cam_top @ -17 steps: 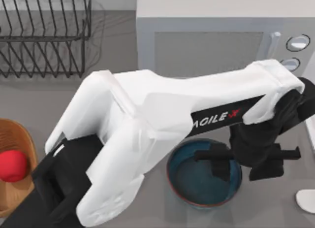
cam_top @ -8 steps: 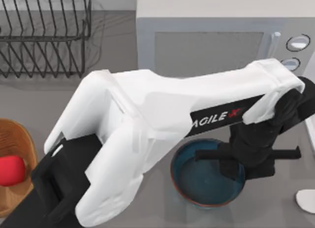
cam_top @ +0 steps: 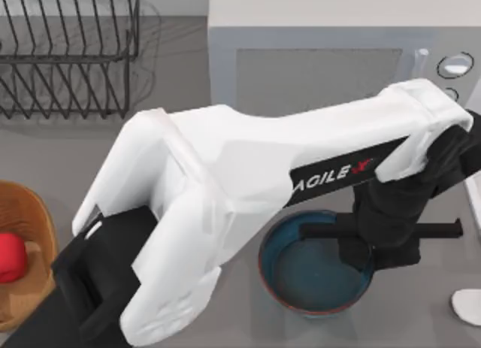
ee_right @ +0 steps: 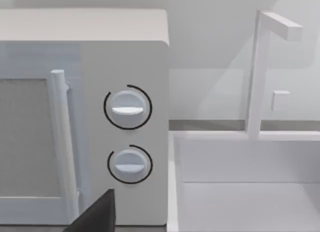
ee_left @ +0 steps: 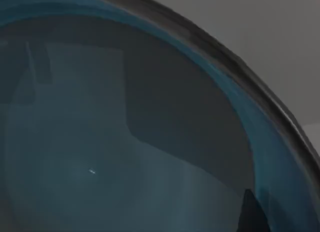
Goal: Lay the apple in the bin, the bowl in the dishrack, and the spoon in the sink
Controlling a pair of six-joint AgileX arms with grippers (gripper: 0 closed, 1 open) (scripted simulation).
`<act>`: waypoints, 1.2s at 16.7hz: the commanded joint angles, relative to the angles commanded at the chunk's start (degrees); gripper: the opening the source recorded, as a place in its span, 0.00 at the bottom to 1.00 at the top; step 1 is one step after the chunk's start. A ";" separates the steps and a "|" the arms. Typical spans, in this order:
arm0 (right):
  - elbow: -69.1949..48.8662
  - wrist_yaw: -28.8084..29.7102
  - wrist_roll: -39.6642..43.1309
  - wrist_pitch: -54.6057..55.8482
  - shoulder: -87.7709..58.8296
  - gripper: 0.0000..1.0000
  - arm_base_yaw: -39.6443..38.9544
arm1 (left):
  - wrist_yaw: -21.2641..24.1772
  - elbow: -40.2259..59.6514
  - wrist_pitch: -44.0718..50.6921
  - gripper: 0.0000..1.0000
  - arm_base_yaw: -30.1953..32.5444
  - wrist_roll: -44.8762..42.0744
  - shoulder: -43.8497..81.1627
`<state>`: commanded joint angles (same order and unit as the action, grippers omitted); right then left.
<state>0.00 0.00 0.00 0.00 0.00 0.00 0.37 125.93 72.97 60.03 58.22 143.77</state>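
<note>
Bowl [cam_top: 316, 276] apparently empty under left tool [cam_top: 359, 252], grip unclear, apple [cam_top: 10, 256] in bin [cam_top: 30, 213]

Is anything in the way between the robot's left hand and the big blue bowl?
Nothing visible is. The left gripper hangs right over the wide teal-blue glazed bowl, reaching down at its rim on the top view's right side.

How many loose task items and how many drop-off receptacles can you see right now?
Loose items: 3 - apple, bowl, spoon
Receptacles: 3 - bin, dishrack, sink
Total: 6
</note>
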 joint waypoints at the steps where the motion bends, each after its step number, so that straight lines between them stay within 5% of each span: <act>1: 0.00 0.00 0.00 0.00 0.00 1.00 0.00 | 0.01 2.57 2.21 0.00 0.01 0.11 0.49; 10: 0.00 0.00 0.00 0.00 0.00 1.00 0.00 | 0.06 28.15 23.13 0.00 0.01 -0.08 4.05; 16: 0.00 0.00 0.00 0.00 0.00 1.00 0.00 | -0.03 27.80 22.95 0.00 -0.58 -0.48 3.24; 20: 0.00 0.00 0.00 0.00 0.00 1.00 0.00 | -0.72 19.32 17.00 0.00 -7.41 -4.43 -5.04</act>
<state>0.00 0.00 0.00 0.00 0.00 0.00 -0.35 145.25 89.97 52.61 53.79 138.73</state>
